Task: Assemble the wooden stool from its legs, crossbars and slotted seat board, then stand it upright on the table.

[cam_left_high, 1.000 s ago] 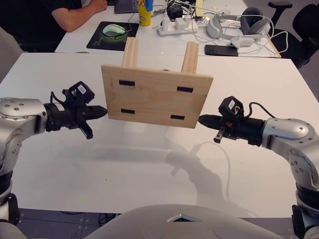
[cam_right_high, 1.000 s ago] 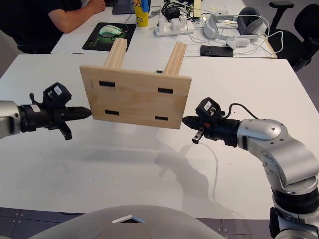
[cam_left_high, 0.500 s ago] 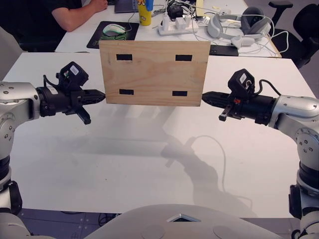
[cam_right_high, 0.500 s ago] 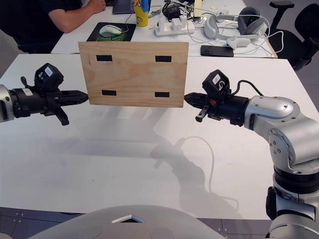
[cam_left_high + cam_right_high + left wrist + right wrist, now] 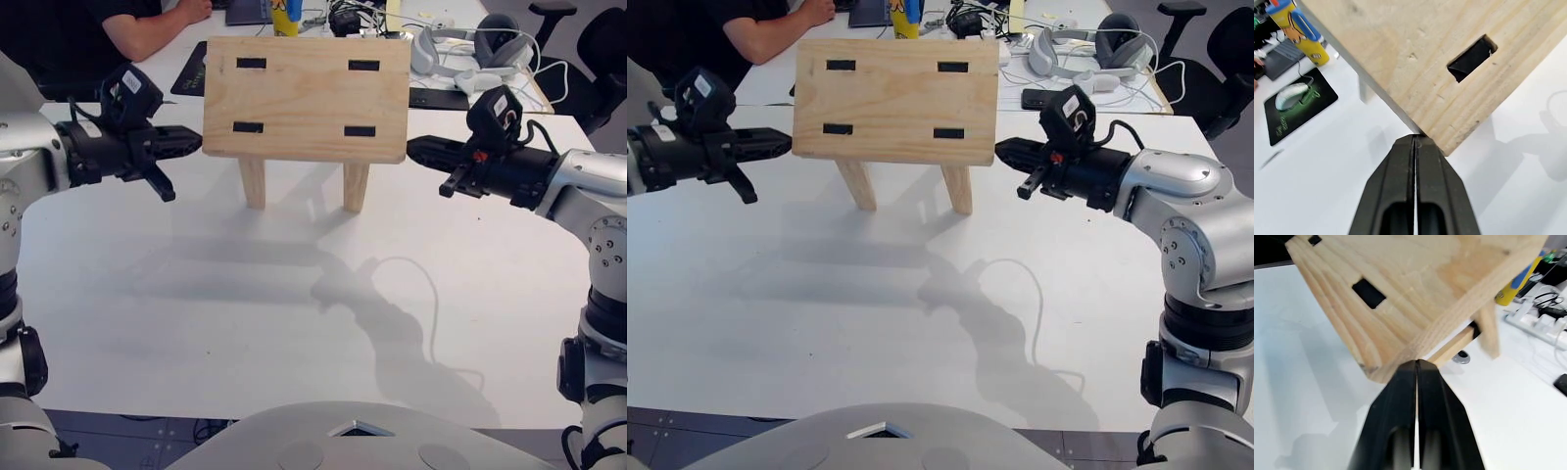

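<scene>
Against white table (image 5: 196,313), stool (image 5: 306,98) touches left tool (image 5: 195,143), right tool (image 5: 412,148) (edgewise).

stool (image 5: 306,98) 1 | legs (image 5: 254,182) showing 2 | seat slots (image 5: 251,63) 4 | phone (image 5: 438,98) 1 | headphones (image 5: 426,51) 1 | mouse (image 5: 1292,94) 1

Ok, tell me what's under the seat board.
Two wooden legs show under the seat board, and a crossbar runs beneath its edge. The board covers any farther legs.

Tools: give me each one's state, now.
Left tool: shut, tip against the seat board's left edge.
Right tool: shut, tip against its right edge.
</scene>
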### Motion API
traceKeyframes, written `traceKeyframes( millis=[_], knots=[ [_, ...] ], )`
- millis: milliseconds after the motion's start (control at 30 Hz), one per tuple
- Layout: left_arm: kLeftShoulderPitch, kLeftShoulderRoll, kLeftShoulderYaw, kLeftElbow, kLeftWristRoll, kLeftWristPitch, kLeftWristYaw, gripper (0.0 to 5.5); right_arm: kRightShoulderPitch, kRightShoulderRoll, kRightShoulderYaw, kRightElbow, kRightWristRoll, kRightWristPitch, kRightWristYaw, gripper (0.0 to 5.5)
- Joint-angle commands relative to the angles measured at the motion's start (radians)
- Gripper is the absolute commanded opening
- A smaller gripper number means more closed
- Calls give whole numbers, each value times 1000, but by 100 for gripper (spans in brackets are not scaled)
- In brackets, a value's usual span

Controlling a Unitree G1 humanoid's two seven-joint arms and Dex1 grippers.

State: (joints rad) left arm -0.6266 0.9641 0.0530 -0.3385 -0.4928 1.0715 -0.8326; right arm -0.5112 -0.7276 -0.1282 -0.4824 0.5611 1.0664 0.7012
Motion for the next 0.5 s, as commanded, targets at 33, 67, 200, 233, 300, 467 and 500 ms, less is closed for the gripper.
traceKeyframes(
  millis=[33, 67, 200, 233, 300, 467, 500],
  knots=[
    [-81, -29, -93, 59, 27, -115, -68, 4, -83, 36, 62, 42, -7, -96, 21, 0],
    [-81, -34, -108, 86, 46, -136, -70, 4, -81, 39, 74, 66, -26, -117, 17, 0],
    [-41, -45, -167, 156, 117, -205, -75, 4, -36, 42, 143, 134, -124, -200, -2, 0],
    [-16, -46, -170, 155, 122, -215, -76, 4, -9, 36, 159, 139, -150, -224, -8, 0],
    [48, -33, -165, 129, 122, -228, -85, 4, 40, 29, 164, 139, -187, -259, -24, 0],
    [86, -97, 41, 222, 38, -250, -38, 4, 92, 62, 72, 214, -233, -332, -116, 0],
    [85, -109, 68, 279, 49, -286, -14, 4, 94, 84, 48, 236, -236, -349, -144, 0]
  ],
)
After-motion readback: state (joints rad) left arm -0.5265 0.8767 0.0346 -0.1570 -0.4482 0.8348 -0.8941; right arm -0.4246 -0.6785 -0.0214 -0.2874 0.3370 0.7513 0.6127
